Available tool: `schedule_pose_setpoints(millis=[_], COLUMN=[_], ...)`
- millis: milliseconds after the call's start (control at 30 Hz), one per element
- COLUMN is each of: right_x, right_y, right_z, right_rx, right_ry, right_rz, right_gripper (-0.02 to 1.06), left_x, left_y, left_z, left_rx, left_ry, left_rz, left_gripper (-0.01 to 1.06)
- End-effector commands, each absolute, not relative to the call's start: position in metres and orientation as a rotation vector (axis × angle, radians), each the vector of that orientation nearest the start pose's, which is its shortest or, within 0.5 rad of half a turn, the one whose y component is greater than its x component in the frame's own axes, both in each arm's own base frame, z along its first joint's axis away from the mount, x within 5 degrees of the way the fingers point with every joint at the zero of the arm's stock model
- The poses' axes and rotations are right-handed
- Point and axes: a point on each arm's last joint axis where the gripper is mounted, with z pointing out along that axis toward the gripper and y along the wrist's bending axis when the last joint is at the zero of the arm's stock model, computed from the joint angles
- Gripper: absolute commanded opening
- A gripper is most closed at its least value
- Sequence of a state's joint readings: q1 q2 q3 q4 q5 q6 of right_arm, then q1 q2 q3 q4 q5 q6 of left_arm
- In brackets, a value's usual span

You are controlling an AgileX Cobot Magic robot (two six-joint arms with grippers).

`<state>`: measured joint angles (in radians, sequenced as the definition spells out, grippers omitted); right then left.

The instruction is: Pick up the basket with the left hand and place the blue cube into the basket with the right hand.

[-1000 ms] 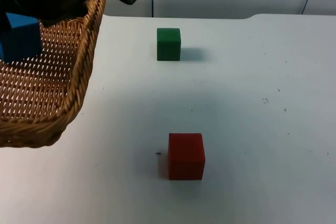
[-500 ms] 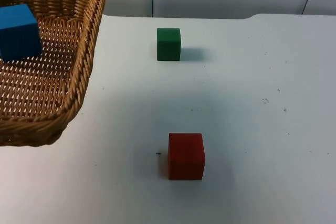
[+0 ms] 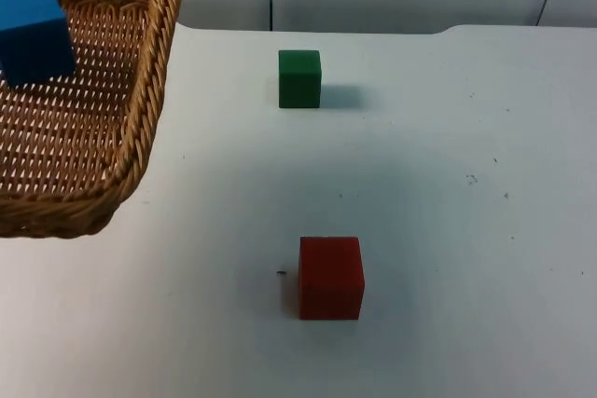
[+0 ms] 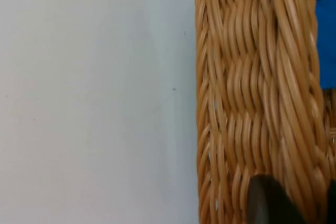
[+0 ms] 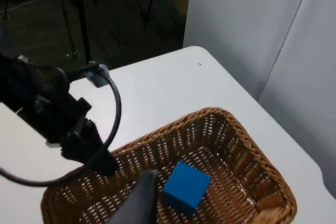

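Placing step looks done: blue cube (image 3: 35, 33) rests inside woven wicker basket (image 3: 140, 137). Left gripper (image 4: 294, 203) clenched on basket rim. Right gripper (image 5: 142, 203) above basket, claw state cannot be told. Next: right arm clears off, basket held level.

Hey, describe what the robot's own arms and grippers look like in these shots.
The left arm is matte black, built of chunky, angular segments narrowing toward its gripper at the rim of the basket. The left gripper has black, round-tipped fingers. The right gripper, above the basket, looks dark grey and tapering. No markings are visible.
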<state>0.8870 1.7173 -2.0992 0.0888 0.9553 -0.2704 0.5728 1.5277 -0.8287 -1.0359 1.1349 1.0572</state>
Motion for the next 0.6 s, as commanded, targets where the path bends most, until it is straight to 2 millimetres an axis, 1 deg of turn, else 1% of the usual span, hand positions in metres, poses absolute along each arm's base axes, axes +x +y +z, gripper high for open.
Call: schedule_pose_setpoints(millis=[0, 33, 67, 200, 233, 367, 433, 500, 567], right_x=[0.218, 0.213, 0.213, 0.199, 0.199, 0.188, 0.187, 0.184, 0.183], right_y=[0.281, 0.275, 0.275, 0.258, 0.258, 0.247, 0.246, 0.243, 0.241], right_z=[0.502, 0.507, 0.507, 0.521, 0.521, 0.528, 0.528, 0.53, 0.531], right_rx=[-1.16, -1.165, -1.165, -1.189, -1.189, -1.222, -1.228, -1.238, -1.24], right_ry=[1.723, 1.714, 1.714, 1.685, 1.685, 1.678, 1.681, 1.678, 1.675], right_rz=[0.474, 0.47, 0.47, 0.458, 0.458, 0.461, 0.458, 0.455, 0.454], right_gripper=[0.96, 0.96, 0.96, 0.96, 0.96, 0.96, 0.96, 0.96, 0.96], left_x=[0.256, 0.257, 0.257, 0.265, 0.265, 0.269, 0.27, 0.273, 0.278], left_y=[0.078, 0.08, 0.08, 0.082, 0.082, 0.085, 0.086, 0.083, 0.076], left_z=[0.225, 0.221, 0.221, 0.212, 0.212, 0.201, 0.198, 0.194, 0.189], left_rx=[-0.115, -0.122, -0.122, -0.126, -0.126, -0.139, -0.143, -0.14, -0.117], left_ry=[2.392, 2.394, 2.394, 2.358, 2.358, 2.366, 2.371, 2.386, 2.412], left_rz=[-0.973, -0.974, -0.974, -0.985, -0.985, -0.99, -0.997, -0.984, -0.948], left_gripper=[0.0, 0.0, 0.0, 0.0, 0.0, 0.0, 0.0, 0.0, 0.0])
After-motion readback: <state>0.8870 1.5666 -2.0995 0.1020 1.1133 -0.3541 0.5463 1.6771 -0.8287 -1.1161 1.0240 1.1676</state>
